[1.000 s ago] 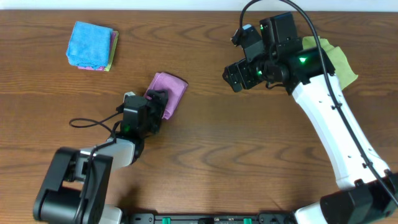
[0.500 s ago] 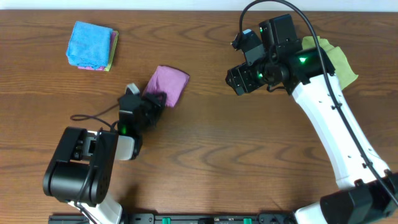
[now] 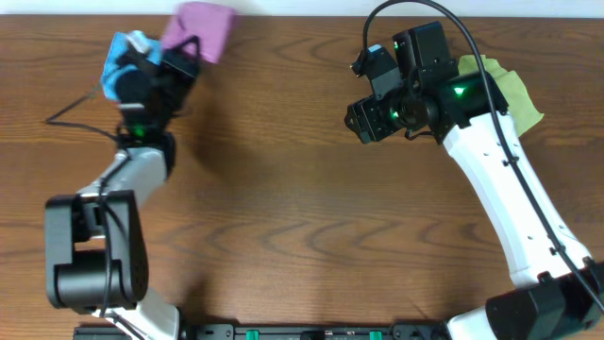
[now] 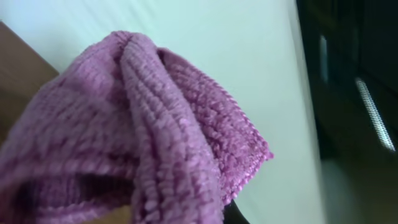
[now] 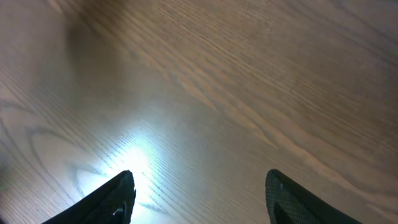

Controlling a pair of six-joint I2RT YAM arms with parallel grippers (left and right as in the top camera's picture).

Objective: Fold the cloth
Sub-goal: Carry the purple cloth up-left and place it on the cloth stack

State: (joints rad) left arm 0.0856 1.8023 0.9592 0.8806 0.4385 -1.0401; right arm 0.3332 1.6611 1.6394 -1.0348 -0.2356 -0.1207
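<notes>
Left gripper (image 3: 182, 54) pinches the folded purple microfibre cloth (image 3: 202, 25) aloft; folding looks done. Next, lower it flat and release. Right gripper (image 5: 199, 184) gapes empty.

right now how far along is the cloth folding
Done: the cloth looks folded into a small bundle. In hand: the left gripper is shut on it, holding it up beside the blue stack. To do: setting it down and letting go. The right gripper is open over the table, empty.
</notes>
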